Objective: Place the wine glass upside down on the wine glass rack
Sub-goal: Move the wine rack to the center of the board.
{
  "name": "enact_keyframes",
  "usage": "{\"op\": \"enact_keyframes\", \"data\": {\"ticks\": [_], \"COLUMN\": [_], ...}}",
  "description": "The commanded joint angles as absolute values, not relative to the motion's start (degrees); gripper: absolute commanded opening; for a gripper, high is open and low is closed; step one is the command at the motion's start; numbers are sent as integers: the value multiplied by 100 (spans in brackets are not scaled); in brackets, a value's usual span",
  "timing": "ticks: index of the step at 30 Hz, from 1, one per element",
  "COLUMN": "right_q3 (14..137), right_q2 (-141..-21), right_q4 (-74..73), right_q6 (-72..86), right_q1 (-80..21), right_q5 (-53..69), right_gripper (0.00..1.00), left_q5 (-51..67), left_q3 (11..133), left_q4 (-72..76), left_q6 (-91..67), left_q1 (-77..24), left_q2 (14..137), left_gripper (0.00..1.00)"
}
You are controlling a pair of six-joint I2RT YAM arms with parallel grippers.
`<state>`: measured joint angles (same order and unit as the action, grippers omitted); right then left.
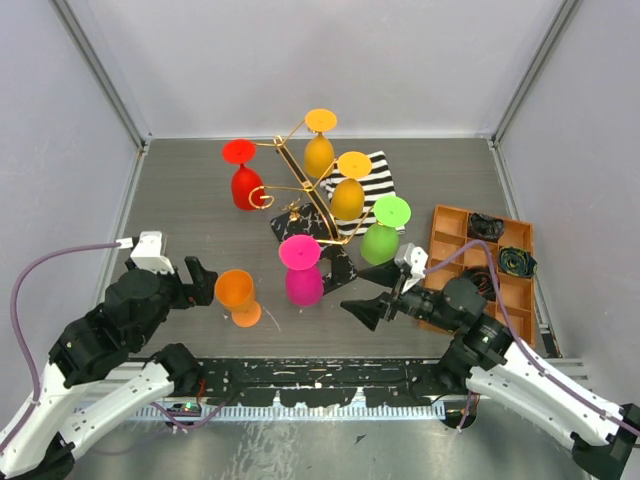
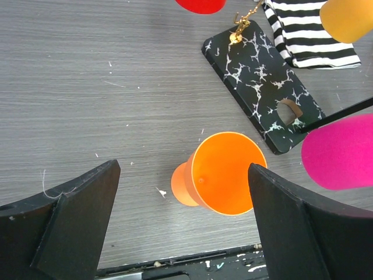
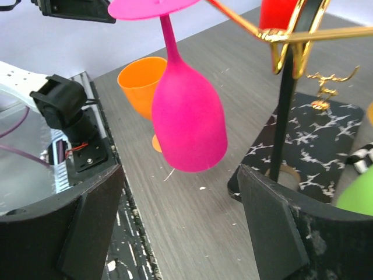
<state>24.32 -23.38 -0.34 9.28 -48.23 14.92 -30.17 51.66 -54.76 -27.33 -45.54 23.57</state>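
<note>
From above, the orange wine glass (image 1: 237, 293) stands upright on the counter (image 1: 180, 200), mouth up, just ahead of my left hand (image 1: 203, 283). That hand's fingers are spread wide and hold nothing. My right hand (image 1: 363, 293) is also apart and empty. It sits beyond a hanging pink glass (image 1: 303, 280), so my left is plainly nearer.

At my left wrist, the orange glass lies between my two fingers, closer to the one on the picture's right. I cannot tell whether it touches. Its long axis is vertical, so I judge it must be gripped and then turned over.

At my right wrist, the pink glass hangs upside down from the wine glass rack (image 3: 285, 99), with the orange one behind it.
</note>
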Motion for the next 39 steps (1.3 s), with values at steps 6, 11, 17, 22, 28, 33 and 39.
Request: {"op": "enact_keyframes", "data": {"ticks": [6,11,17,22,28,33,39], "right_q3": [1497,1201,913,881,1238,1541,1907], "right_q2": [-2614,-3027,-4054,-5362,-6919,-7872,-8669], "right_q4": [1946,2058,2922,4477,5890,6640,7045], "right_q6": [1285,1193,1260,967,374,229,43], "right_q1": [-5878,-6076,-6074,-6065,-6050,-5864,-5739], "right_q5": [500,-1251,-2563,-2985,-3082,-2975,-2552], "right_gripper": [84,74,63,59,57,47,27], "left_q5": [-3222,-3220,-3240,-3201,-3199,-3223,-3223], "left_q3": [5053,5060,5029,5022,5017,5020,5009], "left_q4": [-5233,-5239,-5205,-5197,-5184,-5201,-5179], "left_q6": [-2661,-2654,-2656,-2652,-2619,-2610,-2619], "left_q1": [-4568,-4564,-4565,-4569,-4563,-4568,-4567], "left_q2": [2332,2366,2304,2335,2370,2343,2321], "left_gripper": [98,98,98,98,98,98,98]}}
